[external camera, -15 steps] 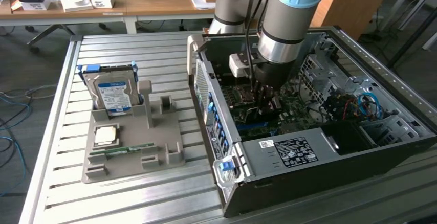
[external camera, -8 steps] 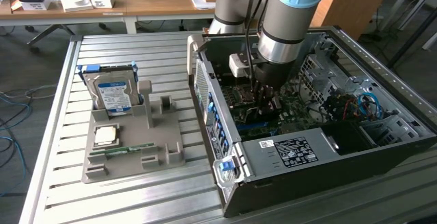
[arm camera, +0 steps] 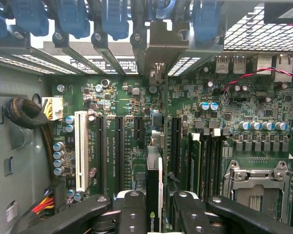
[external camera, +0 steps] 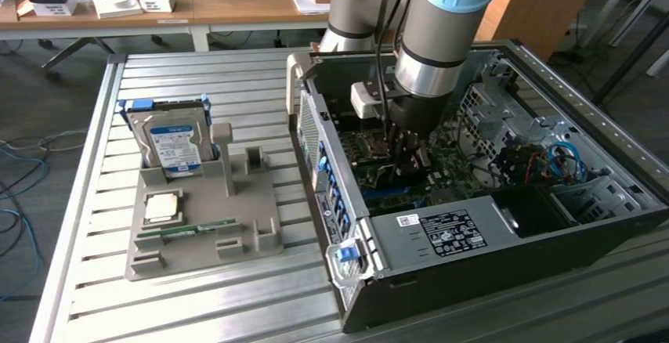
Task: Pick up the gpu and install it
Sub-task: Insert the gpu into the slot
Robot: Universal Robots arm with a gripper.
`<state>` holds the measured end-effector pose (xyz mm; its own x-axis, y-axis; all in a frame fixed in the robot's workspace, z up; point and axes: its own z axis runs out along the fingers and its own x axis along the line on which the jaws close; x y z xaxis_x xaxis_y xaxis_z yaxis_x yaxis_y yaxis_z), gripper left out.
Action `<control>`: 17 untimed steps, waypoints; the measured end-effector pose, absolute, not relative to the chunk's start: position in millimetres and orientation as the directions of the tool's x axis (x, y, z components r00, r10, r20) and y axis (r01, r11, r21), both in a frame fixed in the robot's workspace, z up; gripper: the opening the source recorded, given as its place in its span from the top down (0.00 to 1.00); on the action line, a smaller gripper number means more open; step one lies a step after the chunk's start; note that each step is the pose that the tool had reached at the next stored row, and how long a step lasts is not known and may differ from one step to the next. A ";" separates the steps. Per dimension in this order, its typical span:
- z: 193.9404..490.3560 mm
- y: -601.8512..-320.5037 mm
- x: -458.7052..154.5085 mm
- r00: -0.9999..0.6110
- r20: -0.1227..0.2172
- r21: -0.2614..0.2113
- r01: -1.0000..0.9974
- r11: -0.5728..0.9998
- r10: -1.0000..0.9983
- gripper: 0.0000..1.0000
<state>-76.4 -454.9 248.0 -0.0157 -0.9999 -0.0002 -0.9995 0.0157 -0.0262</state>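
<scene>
One computer case (external camera: 491, 225) lies open on the slatted metal table (external camera: 209, 296), with the arm (external camera: 439, 45) reaching down into it. Across the case floor spreads the green main board (arm camera: 234, 97). The pincer (arm camera: 156, 212) stands partly apart, its black fingers (arm camera: 131, 209) clamped on the gpu (arm camera: 155, 180). The card is held on edge between them, just over the board. Its silver end plate (arm camera: 161, 48) reaches the case's rear wall, among the blue latches (arm camera: 115, 19). Long black slots (arm camera: 119, 146) run close along both faces of the card, and the white slot (arm camera: 81, 146) sits further off. Whether the card sits in a slot I cannot tell.
</scene>
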 end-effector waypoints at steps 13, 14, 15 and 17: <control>247.2 -454.8 -76.4 -0.016 0.000 -0.026 -1.000 0.016 -1.000 0.73; 247.2 -454.9 -76.4 -0.016 0.000 -0.026 -1.000 0.016 -1.000 0.67; 247.2 -454.9 -76.4 -0.016 0.000 -0.026 -1.000 0.016 -1.000 0.67; 247.6 -454.9 -76.4 -0.016 0.000 -0.026 -1.000 0.016 -1.000 0.67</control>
<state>-76.4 -454.9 247.6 -0.0158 -0.9999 0.0000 -0.9995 0.0158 -0.0261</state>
